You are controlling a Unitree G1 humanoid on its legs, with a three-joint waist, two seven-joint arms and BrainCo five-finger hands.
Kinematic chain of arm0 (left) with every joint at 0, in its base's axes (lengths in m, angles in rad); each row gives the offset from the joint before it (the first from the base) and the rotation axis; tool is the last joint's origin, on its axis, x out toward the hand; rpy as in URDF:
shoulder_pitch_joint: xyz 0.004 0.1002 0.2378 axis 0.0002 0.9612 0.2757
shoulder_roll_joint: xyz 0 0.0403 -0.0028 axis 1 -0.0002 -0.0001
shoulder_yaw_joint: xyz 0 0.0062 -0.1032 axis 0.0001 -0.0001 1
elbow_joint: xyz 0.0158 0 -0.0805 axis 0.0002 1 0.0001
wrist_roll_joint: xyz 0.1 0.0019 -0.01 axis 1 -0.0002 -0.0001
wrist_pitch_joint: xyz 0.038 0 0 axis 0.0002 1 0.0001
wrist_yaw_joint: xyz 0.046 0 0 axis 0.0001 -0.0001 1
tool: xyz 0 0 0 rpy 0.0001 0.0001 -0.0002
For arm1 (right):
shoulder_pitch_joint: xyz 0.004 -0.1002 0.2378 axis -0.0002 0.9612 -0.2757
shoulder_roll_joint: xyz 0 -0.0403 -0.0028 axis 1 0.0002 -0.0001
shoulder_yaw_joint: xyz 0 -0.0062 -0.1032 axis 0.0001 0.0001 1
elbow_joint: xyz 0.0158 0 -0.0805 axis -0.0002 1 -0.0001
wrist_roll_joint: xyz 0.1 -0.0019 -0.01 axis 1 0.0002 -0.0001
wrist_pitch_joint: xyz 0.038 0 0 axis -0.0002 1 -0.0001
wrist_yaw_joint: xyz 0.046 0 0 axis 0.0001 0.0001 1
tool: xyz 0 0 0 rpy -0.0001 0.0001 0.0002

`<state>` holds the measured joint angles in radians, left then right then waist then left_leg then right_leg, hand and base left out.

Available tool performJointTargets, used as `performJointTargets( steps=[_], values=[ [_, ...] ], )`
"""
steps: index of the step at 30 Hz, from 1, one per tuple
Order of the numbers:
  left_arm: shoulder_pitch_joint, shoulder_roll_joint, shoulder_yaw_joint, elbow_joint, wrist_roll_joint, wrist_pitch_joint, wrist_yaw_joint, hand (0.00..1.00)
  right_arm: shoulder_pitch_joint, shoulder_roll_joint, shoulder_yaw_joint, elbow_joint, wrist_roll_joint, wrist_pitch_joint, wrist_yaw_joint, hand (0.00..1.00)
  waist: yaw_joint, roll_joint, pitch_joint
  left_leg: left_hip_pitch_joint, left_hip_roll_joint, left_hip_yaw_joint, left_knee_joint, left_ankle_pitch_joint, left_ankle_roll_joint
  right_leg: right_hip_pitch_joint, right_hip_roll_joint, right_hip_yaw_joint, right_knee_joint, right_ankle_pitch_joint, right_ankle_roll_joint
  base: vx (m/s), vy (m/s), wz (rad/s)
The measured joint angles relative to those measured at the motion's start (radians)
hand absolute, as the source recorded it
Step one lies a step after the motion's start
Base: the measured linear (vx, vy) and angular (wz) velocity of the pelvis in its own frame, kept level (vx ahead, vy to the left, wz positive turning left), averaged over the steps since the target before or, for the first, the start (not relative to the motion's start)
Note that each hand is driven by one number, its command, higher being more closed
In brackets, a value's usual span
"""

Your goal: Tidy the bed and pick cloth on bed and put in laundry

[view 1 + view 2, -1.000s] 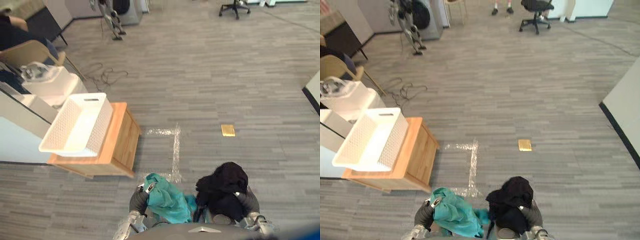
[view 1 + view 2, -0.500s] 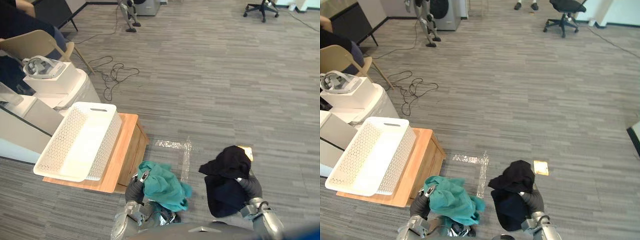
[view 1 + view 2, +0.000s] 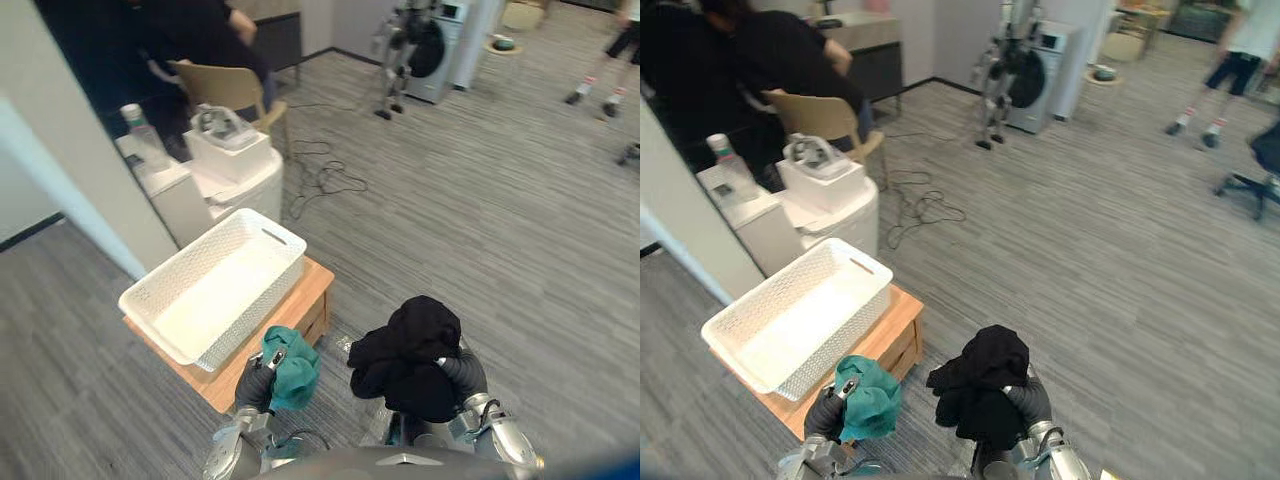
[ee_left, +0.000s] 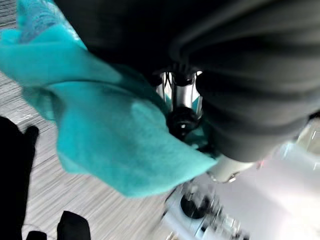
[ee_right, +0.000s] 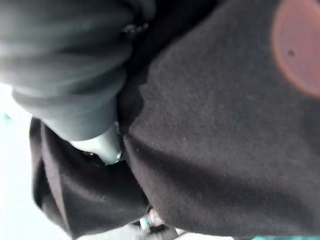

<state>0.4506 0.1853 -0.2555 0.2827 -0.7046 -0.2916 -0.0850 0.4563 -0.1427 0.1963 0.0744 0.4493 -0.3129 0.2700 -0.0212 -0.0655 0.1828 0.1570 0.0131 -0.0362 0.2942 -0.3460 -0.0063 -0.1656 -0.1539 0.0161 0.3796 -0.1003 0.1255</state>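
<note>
Both teal cloth (image 3: pixel 291 368) and black cloth (image 3: pixel 410 350) hang near white basket (image 3: pixel 215 290).

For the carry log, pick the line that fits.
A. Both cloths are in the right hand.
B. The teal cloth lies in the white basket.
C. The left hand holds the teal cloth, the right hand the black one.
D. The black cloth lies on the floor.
C: the left hand has its fingers round the teal cloth beside the white basket, and the right hand carries the black cloth off the floor.
</note>
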Motion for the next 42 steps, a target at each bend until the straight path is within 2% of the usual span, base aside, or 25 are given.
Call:
performJointTargets(
  steps=[1, 3, 5, 8, 10, 13, 14, 15, 17, 18, 23, 25, 26, 27, 28, 29, 30, 31, 32, 34, 37, 38, 39, 40, 42],
  values=[
    [0.001, -0.009, -0.003, 0.008, 0.006, 0.000, 0.000, 1.00, 0.000, -0.004, 0.003, 0.000, 0.001, -0.002, 0.000, 1.00, 0.001, 0.003, -0.006, 0.000, 0.012, -0.025, 0.002, -0.002, -0.010, 0.003, 0.008, -0.016, 0.021, -0.016, -0.013, 0.41, -0.415, 1.19],
    [0.038, -0.047, -0.028, 0.007, 0.011, -0.010, -0.004, 1.00, -0.056, -0.053, 0.019, -0.001, 0.001, -0.023, 0.001, 1.00, 0.032, 0.097, -0.018, -0.023, 0.079, -0.032, 0.006, -0.003, -0.041, -0.004, 0.033, -0.100, 0.055, -0.067, -0.050, 0.34, -0.285, 0.69],
    [0.044, -0.062, -0.025, 0.008, 0.011, -0.017, -0.007, 1.00, -0.097, -0.056, 0.023, 0.000, 0.001, -0.024, 0.001, 1.00, 0.025, 0.118, -0.025, -0.061, 0.103, 0.013, 0.041, 0.030, -0.053, 0.009, 0.025, -0.161, 0.052, -0.097, -0.076, 0.27, -0.194, 1.07],
    [0.022, -0.083, 0.008, 0.008, 0.010, -0.027, -0.032, 1.00, -0.156, -0.057, 0.043, -0.001, -0.003, -0.022, -0.021, 1.00, 0.030, 0.121, -0.011, -0.180, 0.180, 0.157, 0.287, 0.104, -0.085, 0.137, 0.016, -0.295, -0.027, -0.106, -0.091, 0.23, -0.175, 1.10],
    [0.021, -0.088, 0.014, 0.008, 0.011, -0.027, -0.064, 1.00, -0.169, -0.056, 0.041, -0.006, -0.004, -0.020, -0.040, 1.00, 0.045, 0.114, -0.010, -0.213, 0.220, 0.281, 0.379, 0.095, -0.079, 0.224, 0.004, -0.357, -0.090, -0.105, -0.093, 0.19, -0.115, 0.82],
    [0.016, -0.095, 0.017, 0.004, 0.020, -0.025, -0.092, 1.00, -0.189, -0.056, 0.031, -0.013, -0.004, -0.017, -0.041, 1.00, 0.043, 0.122, -0.012, -0.233, 0.194, 0.413, 0.247, 0.089, -0.060, 0.281, -0.011, -0.415, -0.142, -0.102, -0.086, 0.16, 0.001, 0.54],
    [0.015, -0.097, 0.021, 0.003, 0.020, -0.024, -0.093, 1.00, -0.189, -0.056, 0.030, -0.013, -0.005, -0.012, -0.044, 1.00, 0.044, 0.124, -0.013, -0.235, 0.175, 0.443, 0.148, 0.127, -0.052, 0.282, -0.018, -0.430, -0.139, -0.098, -0.072, 0.20, 0.112, 0.50],
    [0.014, -0.096, 0.026, -0.002, 0.020, -0.016, -0.094, 1.00, -0.185, -0.052, 0.032, -0.010, -0.015, -0.003, -0.060, 1.00, 0.046, 0.129, -0.019, -0.215, 0.151, 0.478, 0.068, 0.154, -0.014, 0.292, -0.028, -0.444, -0.136, -0.097, -0.055, 0.24, 0.154, 0.60],
    [0.009, -0.098, 0.032, -0.033, 0.019, -0.007, -0.095, 1.00, -0.187, -0.043, 0.040, -0.014, -0.034, 0.005, -0.079, 1.00, 0.052, 0.101, -0.010, -0.182, 0.103, 0.475, 0.005, 0.174, 0.013, 0.309, -0.051, -0.445, -0.158, -0.088, -0.038, 0.18, 0.136, 0.43],
    [0.005, -0.096, 0.031, -0.046, 0.020, -0.003, -0.098, 1.00, -0.189, -0.030, 0.048, -0.015, -0.051, 0.007, -0.089, 1.00, 0.072, 0.088, -0.003, -0.177, 0.087, 0.475, 0.003, 0.178, 0.020, 0.333, -0.057, -0.446, -0.193, -0.081, -0.026, 0.16, 0.108, 0.23],
    [0.006, -0.095, 0.028, -0.069, 0.020, -0.001, -0.109, 1.00, -0.224, -0.024, 0.064, -0.015, -0.062, 0.011, -0.125, 1.00, 0.085, 0.080, -0.001, -0.167, 0.073, 0.483, 0.007, 0.166, 0.042, 0.365, -0.063, -0.448, -0.219, -0.075, -0.013, 0.07, 0.052, 0.12],
    [0.006, -0.094, 0.029, -0.082, 0.021, 0.011, -0.111, 1.00, -0.227, -0.014, 0.063, -0.016, -0.064, 0.010, -0.139, 1.00, 0.094, 0.057, 0.002, -0.162, 0.067, 0.494, 0.012, 0.140, 0.043, 0.357, -0.082, -0.449, -0.172, -0.126, 0.004, -0.01, 0.000, 0.04],
    [0.004, -0.090, 0.028, -0.098, 0.028, 0.029, -0.112, 1.00, -0.227, -0.010, 0.063, -0.016, -0.068, 0.010, -0.154, 1.00, 0.094, 0.035, 0.006, -0.166, 0.056, 0.495, 0.030, 0.109, 0.042, 0.345, -0.108, -0.456, -0.116, -0.180, 0.004, -0.03, 0.017, 0.23],
    [0.008, -0.085, 0.026, -0.109, 0.029, 0.048, -0.115, 1.00, -0.220, -0.003, 0.059, -0.016, -0.075, 0.008, -0.169, 1.00, 0.091, 0.013, 0.001, -0.162, 0.038, 0.491, 0.041, 0.085, 0.044, 0.335, -0.144, -0.467, -0.046, -0.225, -0.002, 0.01, 0.023, 0.31],
    [0.012, -0.082, 0.024, -0.113, 0.030, 0.064, -0.120, 1.00, -0.212, 0.001, 0.048, -0.017, -0.083, 0.001, -0.184, 1.00, 0.083, -0.007, -0.009, -0.149, 0.019, 0.478, 0.029, 0.077, 0.039, 0.288, -0.185, -0.456, 0.096, -0.232, -0.015, 0.03, 0.034, 0.34],
    [0.020, -0.080, 0.023, -0.114, 0.032, 0.075, -0.129, 1.00, -0.212, 0.001, 0.045, -0.018, -0.092, -0.004, -0.195, 1.00, 0.083, -0.012, -0.012, -0.145, 0.004, 0.464, 0.021, 0.077, 0.040, 0.230, -0.218, -0.422, 0.225, -0.213, -0.054, 0.06, 0.069, 0.39],
    [0.015, -0.072, 0.023, -0.122, 0.039, 0.091, -0.136, 1.00, -0.213, 0.009, 0.035, -0.019, -0.104, -0.013, -0.204, 1.00, 0.075, -0.019, -0.012, -0.132, -0.007, 0.444, 0.005, 0.081, 0.046, 0.160, -0.236, -0.363, 0.363, -0.156, -0.114, 0.07, 0.101, 0.57],
    [0.012, -0.056, 0.023, -0.143, 0.058, 0.099, -0.137, 1.00, -0.217, 0.009, 0.017, -0.020, -0.122, -0.021, -0.214, 1.00, 0.065, -0.017, -0.014, -0.099, -0.017, 0.407, -0.031, 0.099, 0.060, 0.096, -0.237, -0.297, 0.484, -0.093, -0.125, 0.11, 0.099, 0.65],
    [0.013, -0.047, 0.022, -0.151, 0.062, 0.103, -0.137, 1.00, -0.217, 0.017, 0.013, -0.022, -0.127, -0.025, -0.215, 1.00, 0.060, -0.017, -0.013, -0.087, -0.019, 0.389, -0.046, 0.102, 0.065, 0.078, -0.225, -0.277, 0.504, -0.108, -0.113, 0.16, 0.063, 0.73],
    [-0.004, -0.015, 0.032, -0.153, 0.061, 0.114, -0.137, 1.00, -0.218, 0.006, 0.005, -0.101, -0.133, -0.031, -0.213, 1.00, 0.050, -0.029, -0.015, -0.061, -0.001, 0.322, -0.071, 0.103, 0.066, 0.038, -0.146, -0.243, 0.436, -0.210, -0.098, 0.17, 0.019, 0.79],
    [-0.017, -0.008, 0.034, -0.153, 0.061, 0.124, -0.138, 1.00, -0.233, -0.005, -0.041, -0.235, -0.134, -0.036, -0.211, 1.00, 0.035, -0.020, -0.015, -0.035, 0.028, 0.265, -0.086, 0.110, 0.048, 0.011, -0.062, -0.218, 0.270, -0.216, -0.084, 0.21, -0.045, 0.81],
    [-0.015, -0.008, 0.036, -0.152, 0.061, 0.129, -0.142, 1.00, -0.253, -0.024, -0.057, -0.277, -0.132, -0.038, -0.209, 1.00, 0.035, -0.022, -0.017, -0.027, 0.033, 0.247, -0.085, 0.106, 0.033, 0.016, -0.041, -0.220, 0.171, -0.187, -0.068, 0.29, -0.107, 0.62],
    [-0.013, -0.005, 0.041, -0.148, 0.061, 0.133, -0.151, 1.00, -0.277, -0.046, -0.071, -0.305, -0.127, -0.039, -0.199, 1.00, 0.037, -0.037, -0.026, -0.017, 0.029, 0.239, -0.081, 0.096, 0.012, 0.026, -0.030, -0.222, 0.074, -0.089, -0.084, 0.26, -0.114, 0.45],
    [-0.012, -0.004, 0.043, -0.132, 0.060, 0.133, -0.153, 1.00, -0.295, -0.064, -0.075, -0.312, -0.115, -0.037, -0.193, 1.00, 0.041, -0.041, -0.039, -0.013, 0.027, 0.237, -0.083, 0.092, 0.001, 0.049, -0.025, -0.221, 0.033, -0.071, -0.076, 0.28, -0.135, 0.15],
    [-0.019, -0.032, 0.039, -0.098, 0.061, 0.135, -0.158, 1.00, -0.377, -0.117, -0.084, -0.312, -0.090, -0.008, -0.186, 1.00, 0.051, 0.003, -0.046, -0.001, 0.069, 0.250, -0.105, 0.103, -0.038, 0.091, 0.016, -0.239, -0.040, -0.032, -0.088, 0.22, -0.088, 0.00]
  ],
)
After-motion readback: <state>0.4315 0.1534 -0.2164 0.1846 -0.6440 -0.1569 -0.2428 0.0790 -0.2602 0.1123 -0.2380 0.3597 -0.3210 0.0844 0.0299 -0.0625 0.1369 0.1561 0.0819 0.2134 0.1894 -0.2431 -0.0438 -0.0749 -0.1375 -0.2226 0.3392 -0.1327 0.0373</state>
